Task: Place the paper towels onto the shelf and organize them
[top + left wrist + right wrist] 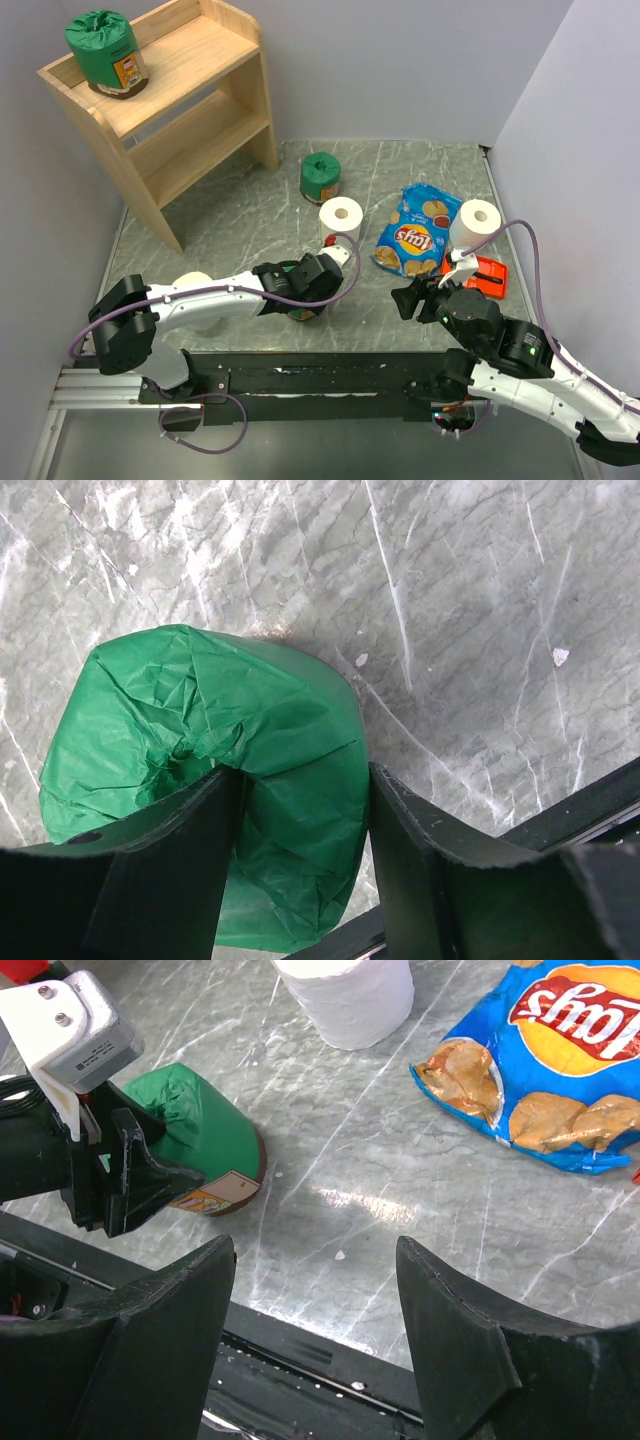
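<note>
My left gripper (305, 300) is closing on a green-wrapped paper towel roll (250, 730) near the table's front edge; its fingers (190, 860) have part of it between them. In the right wrist view this roll (205, 1140) is upright, its label on the side. A second green roll (107, 55) stands on the top tier of the wooden shelf (190, 120). A third green roll (320, 178) and a white roll (340, 215) stand mid-table. Another white roll (474, 224) is at the right, and one (195, 285) sits behind the left arm. My right gripper (405, 298) is open and empty.
A blue chips bag (417, 232) lies between the middle and right white rolls; it also shows in the right wrist view (560, 1060). A flat red tray (488, 278) lies by the right arm. The black front rail (300, 1360) runs under the right gripper.
</note>
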Robot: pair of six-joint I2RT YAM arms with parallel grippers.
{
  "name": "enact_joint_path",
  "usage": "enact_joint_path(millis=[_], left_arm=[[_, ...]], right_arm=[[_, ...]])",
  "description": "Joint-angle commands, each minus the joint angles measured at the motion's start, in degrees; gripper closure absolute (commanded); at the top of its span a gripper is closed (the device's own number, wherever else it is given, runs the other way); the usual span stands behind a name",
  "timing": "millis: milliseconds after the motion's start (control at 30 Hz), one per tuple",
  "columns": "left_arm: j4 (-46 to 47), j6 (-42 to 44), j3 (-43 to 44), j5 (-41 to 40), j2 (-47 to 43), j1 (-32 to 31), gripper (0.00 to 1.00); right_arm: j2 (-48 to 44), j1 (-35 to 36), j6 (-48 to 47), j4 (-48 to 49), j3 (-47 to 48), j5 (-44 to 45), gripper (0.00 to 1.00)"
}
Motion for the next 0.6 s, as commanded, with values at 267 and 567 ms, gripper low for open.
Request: enact_joint_path(millis=[267, 567], left_arm=[[-1.47, -0.41, 1.16, -2.05, -0.7, -0.4, 0.58], [-13.41, -0.05, 12.48, -13.02, -4.56, -0.4, 0.66]], right_arm=[[-0.71, -0.12, 0.55, 0.26, -0.46, 2.08, 0.27], [0.25, -0.12, -0.42, 0.96, 0.94, 1.46, 0.27]])
